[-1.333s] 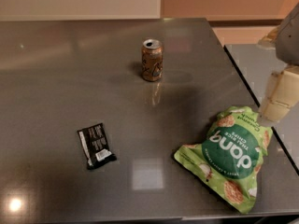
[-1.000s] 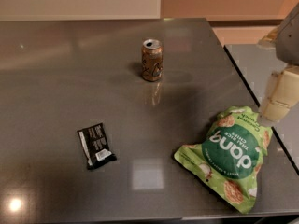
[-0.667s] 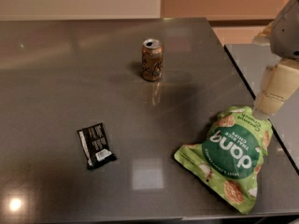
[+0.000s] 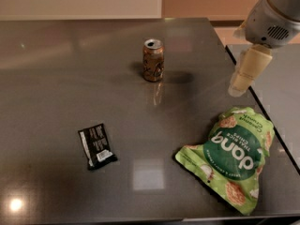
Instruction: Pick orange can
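Note:
The orange can (image 4: 153, 60) stands upright on the dark grey table (image 4: 56, 78), towards the back and near the middle. It is orange-brown with a silver top and dark markings. My gripper (image 4: 242, 78) hangs at the right side of the table, above the surface, to the right of the can and a good way from it. It holds nothing that I can see. The grey and white arm housing (image 4: 274, 18) sits above it at the top right corner.
A green chip bag (image 4: 233, 153) lies at the front right, just below the gripper. A small black snack packet (image 4: 96, 145) lies at the front left. A second table surface (image 4: 281, 88) adjoins on the right across a narrow gap.
The arm and gripper have moved left and a little towards the back, from beside the chip bag's top to over the table's right edge. The can, bag and packet have not moved.

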Robot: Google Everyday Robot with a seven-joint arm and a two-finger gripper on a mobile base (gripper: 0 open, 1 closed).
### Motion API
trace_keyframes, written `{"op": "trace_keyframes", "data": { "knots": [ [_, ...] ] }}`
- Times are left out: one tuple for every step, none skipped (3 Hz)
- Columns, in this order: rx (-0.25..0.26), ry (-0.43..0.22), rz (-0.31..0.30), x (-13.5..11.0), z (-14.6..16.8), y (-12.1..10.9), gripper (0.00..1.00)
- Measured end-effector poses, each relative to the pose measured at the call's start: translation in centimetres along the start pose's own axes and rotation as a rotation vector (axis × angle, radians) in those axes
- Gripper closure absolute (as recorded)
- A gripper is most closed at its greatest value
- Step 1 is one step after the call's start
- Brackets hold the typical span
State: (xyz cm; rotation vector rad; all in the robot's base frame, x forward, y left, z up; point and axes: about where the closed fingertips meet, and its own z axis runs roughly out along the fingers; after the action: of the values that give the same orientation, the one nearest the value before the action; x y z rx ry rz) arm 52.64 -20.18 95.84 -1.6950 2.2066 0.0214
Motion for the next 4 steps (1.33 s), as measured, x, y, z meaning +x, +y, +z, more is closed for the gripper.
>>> {"op": "trace_keyframes", "data": {
  "knots": [
    [-0.01, -0.076, 0.021, -1.8, 3.0, -3.5, 0.0],
    [-0.013, -0.146, 0.038, -3.7, 5.7, -6.6, 0.0],
    [-0.03, -0.203, 0.038, -5.9, 7.9, -8.4, 0.0],
    [-0.052, -0.263, 0.033, -8.5, 9.8, -9.3, 0.0]
  ]
}}
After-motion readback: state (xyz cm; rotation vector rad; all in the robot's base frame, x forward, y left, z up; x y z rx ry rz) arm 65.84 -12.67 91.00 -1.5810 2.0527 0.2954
